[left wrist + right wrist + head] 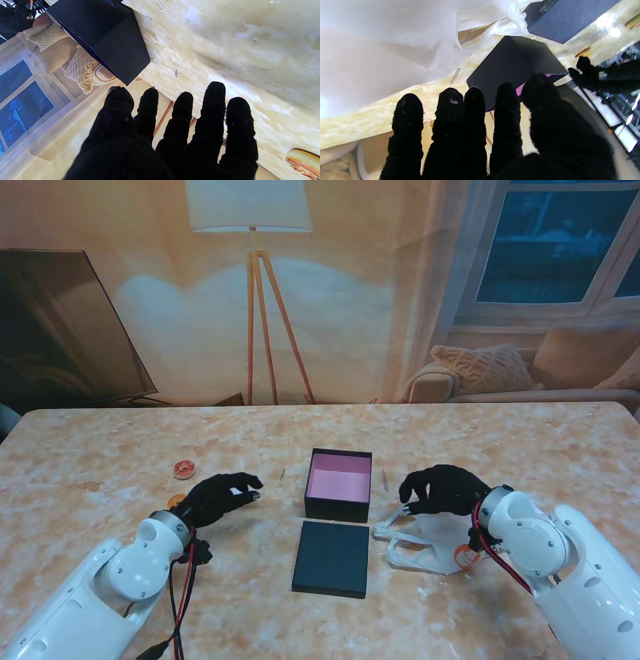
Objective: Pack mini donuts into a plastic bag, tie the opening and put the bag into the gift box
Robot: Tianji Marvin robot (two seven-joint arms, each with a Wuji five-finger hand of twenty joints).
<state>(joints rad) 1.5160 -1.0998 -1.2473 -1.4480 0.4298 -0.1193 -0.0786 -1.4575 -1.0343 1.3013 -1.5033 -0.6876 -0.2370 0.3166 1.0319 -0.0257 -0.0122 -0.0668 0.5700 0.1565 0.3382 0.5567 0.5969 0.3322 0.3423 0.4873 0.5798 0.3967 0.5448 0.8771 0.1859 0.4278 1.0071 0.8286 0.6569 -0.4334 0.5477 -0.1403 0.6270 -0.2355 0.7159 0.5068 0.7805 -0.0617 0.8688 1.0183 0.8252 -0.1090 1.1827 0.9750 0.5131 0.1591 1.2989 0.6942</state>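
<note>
A dark gift box (338, 483) with a pink inside stands open at the table's middle, and its dark lid (332, 557) lies flat just nearer to me. A clear plastic bag (425, 542) lies crumpled right of the lid, with an orange logo printed at its right edge by my wrist. My right hand (443, 488) hovers over the bag's far end, fingers apart and curled, holding nothing. My left hand (222, 497) hangs left of the box, fingers spread and empty. One mini donut (185, 469) lies beyond it, another (176, 501) peeks out beside the wrist.
In the left wrist view the box (105, 37) shows and a donut (303, 160) lies on the marble top. In the right wrist view the bag (382, 47) fills much of the picture beside the box (517, 70). A thin tie-like strip (385, 478) lies right of the box.
</note>
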